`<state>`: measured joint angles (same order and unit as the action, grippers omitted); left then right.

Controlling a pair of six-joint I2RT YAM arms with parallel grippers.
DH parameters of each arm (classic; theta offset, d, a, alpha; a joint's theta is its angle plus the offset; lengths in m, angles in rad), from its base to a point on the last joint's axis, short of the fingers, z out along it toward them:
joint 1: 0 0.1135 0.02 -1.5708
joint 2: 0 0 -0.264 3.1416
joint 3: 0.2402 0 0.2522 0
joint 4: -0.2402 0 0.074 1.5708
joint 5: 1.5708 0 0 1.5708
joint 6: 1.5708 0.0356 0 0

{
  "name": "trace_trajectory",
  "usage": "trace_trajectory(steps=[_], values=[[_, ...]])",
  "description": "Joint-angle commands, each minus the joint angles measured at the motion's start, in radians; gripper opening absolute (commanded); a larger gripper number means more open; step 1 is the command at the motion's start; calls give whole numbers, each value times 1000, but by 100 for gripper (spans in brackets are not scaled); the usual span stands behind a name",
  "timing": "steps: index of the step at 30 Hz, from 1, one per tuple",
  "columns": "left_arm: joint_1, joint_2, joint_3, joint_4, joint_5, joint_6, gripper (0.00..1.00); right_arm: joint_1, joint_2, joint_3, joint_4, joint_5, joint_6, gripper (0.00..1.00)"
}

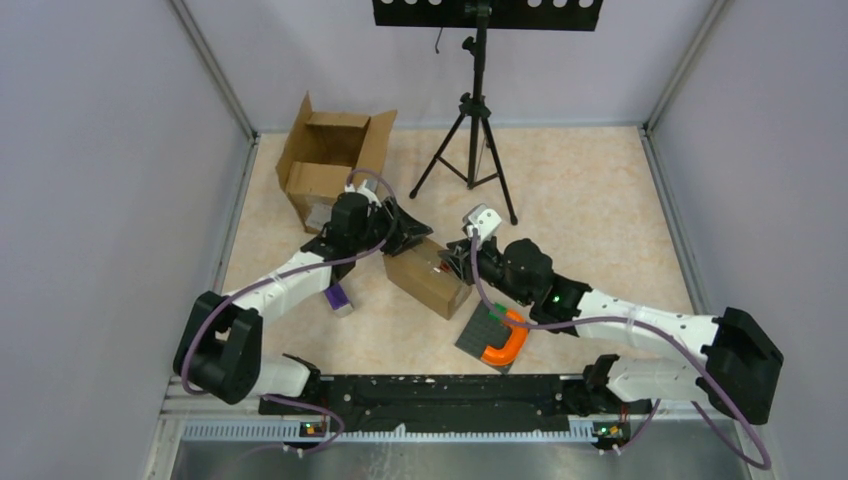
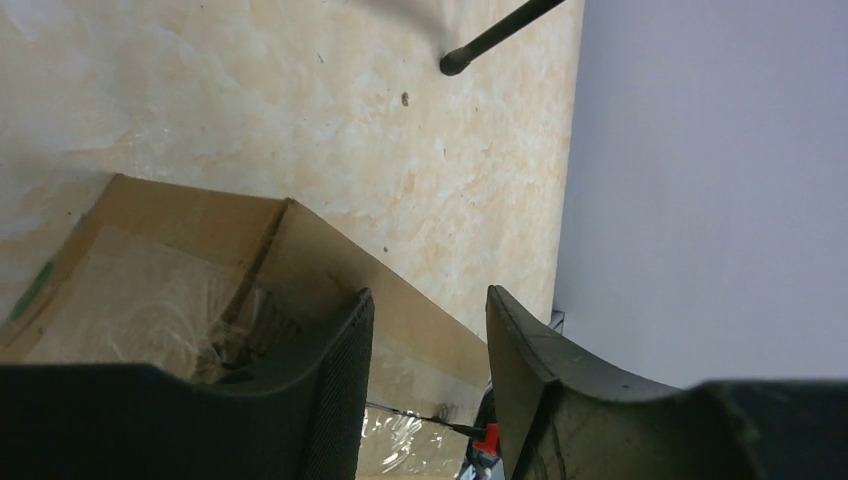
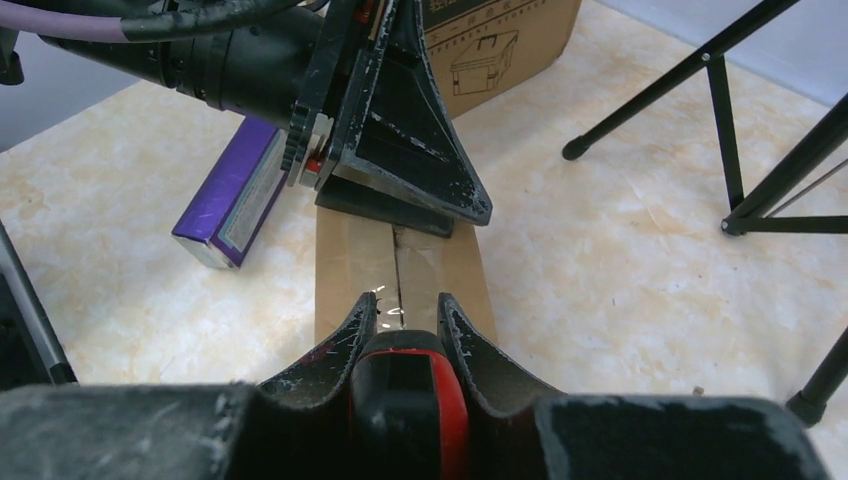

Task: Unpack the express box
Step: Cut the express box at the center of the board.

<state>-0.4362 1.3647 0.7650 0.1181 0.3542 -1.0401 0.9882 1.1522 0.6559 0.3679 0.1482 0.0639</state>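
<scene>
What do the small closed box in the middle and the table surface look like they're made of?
Small box: brown cardboard, matte, with a glossy clear tape strip along its top seam, catching glare. Table surface: beige, marbled, slightly shiny; perhaps laminate or stone, the look leaves it open.

The top view looks steeply down from high behind the near edge, taking in the whole counter (image 1: 590, 200). Each wrist view sits close behind its own jaws, looking out between them. Both show the taped box (image 3: 350, 260) just ahead of the jaws; the right view also faces the left jaws.
</scene>
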Motion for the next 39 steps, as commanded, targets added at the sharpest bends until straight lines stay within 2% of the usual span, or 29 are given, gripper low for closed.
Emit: trace_trajectory(steps=[1,25,29,35,39], values=[[5,-5,-45,-20,-83,46,51,21,-76,33,-61,18,32,0],[7,26,-144,72,-62,124,49,53,-224,-48,-197,97,107,0],[20,43,-4,-15,-55,203,50,52,-180,-74,-73,122,104,0],[43,88,280,-192,-27,324,55,52,-15,26,107,142,16,0],[41,97,355,-228,61,313,58,48,60,90,150,128,-28,0]])
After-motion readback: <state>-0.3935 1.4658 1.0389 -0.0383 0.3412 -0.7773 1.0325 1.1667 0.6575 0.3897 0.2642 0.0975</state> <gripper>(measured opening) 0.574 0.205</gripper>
